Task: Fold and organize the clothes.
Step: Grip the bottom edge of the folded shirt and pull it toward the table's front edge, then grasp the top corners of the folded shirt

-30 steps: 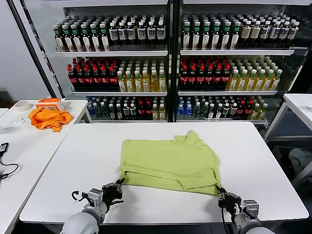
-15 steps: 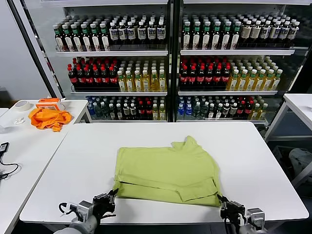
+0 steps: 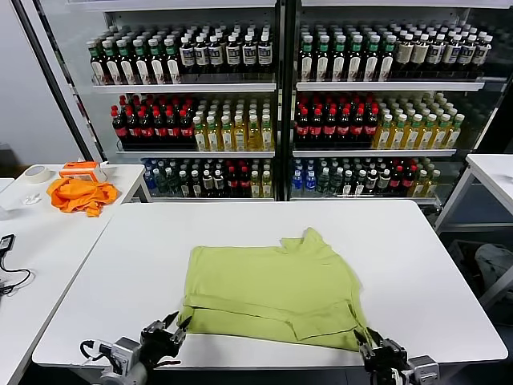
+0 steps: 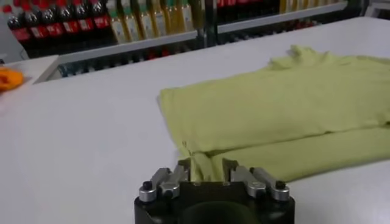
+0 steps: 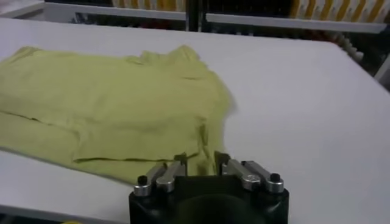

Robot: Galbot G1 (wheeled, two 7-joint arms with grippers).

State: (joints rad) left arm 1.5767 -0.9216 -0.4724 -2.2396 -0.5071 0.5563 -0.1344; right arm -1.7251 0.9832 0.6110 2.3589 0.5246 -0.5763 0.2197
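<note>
Now both jaws letting go of T-shirt [image 3: 272,289] hem.

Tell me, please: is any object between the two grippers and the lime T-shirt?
No. The left gripper and the right gripper are each letting go of a near corner of the T-shirt, and nothing else lies on that table.

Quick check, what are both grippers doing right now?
Left gripper: letting go of the near left corner of the lime cotton T-shirt.
Right gripper: letting go of its near right corner.
</note>
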